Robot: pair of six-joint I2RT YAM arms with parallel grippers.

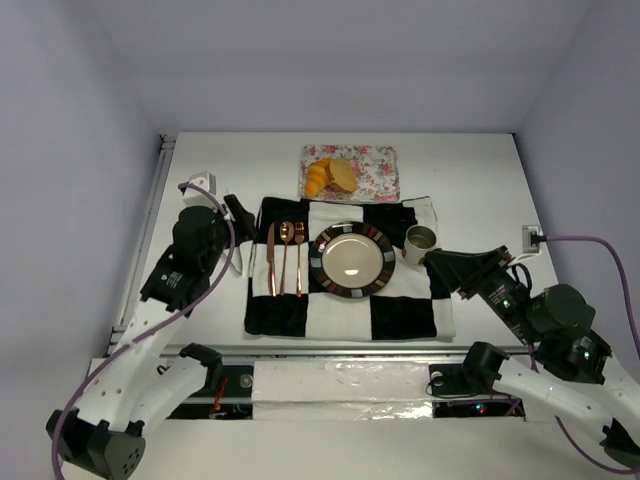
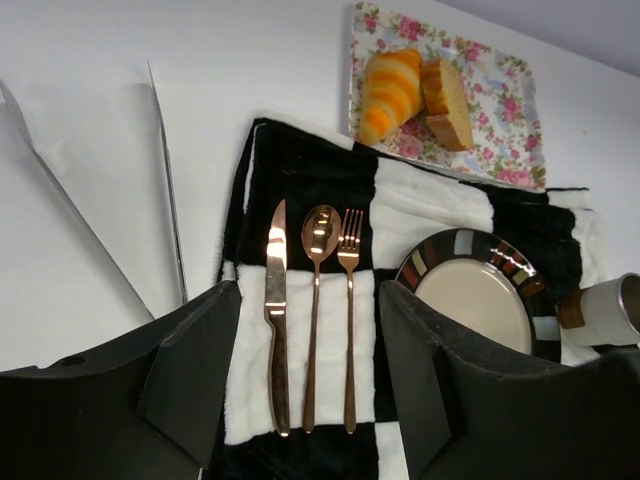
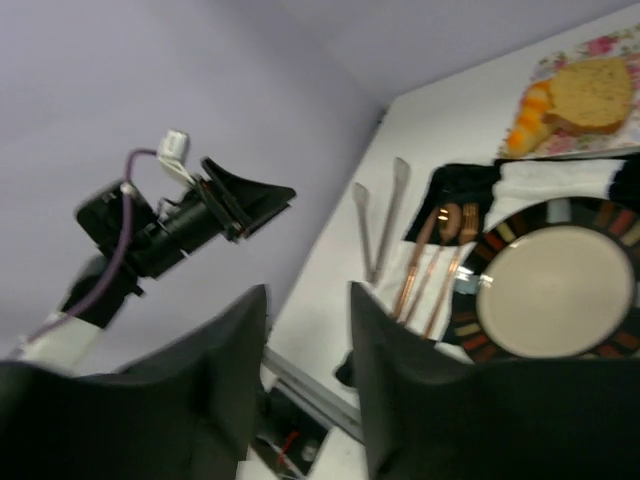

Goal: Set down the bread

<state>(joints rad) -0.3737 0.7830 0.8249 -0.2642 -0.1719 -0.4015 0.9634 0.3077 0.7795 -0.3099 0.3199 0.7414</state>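
The golden-orange croissant (image 1: 317, 178) and the flat yellow-tan slice (image 1: 343, 176) lie side by side on a floral tray (image 1: 375, 172) at the back of the table. They also show in the left wrist view, croissant (image 2: 390, 95) and slice (image 2: 445, 100), and in the right wrist view, croissant (image 3: 528, 125) and slice (image 3: 590, 95). A striped-rim plate (image 1: 325, 262) sits bare on the checkered cloth (image 1: 400, 315). My left gripper (image 1: 238, 215) is open and empty over the cloth's left edge. My right gripper (image 1: 440, 262) is open and empty by the cloth's right edge.
A copper knife (image 1: 270, 258), spoon (image 1: 286, 255) and fork (image 1: 299, 255) lie left of the plate. A mug (image 1: 420, 240) stands right of it. Metal tongs (image 2: 165, 180) lie on the bare table left of the cloth. Walls enclose the table on three sides.
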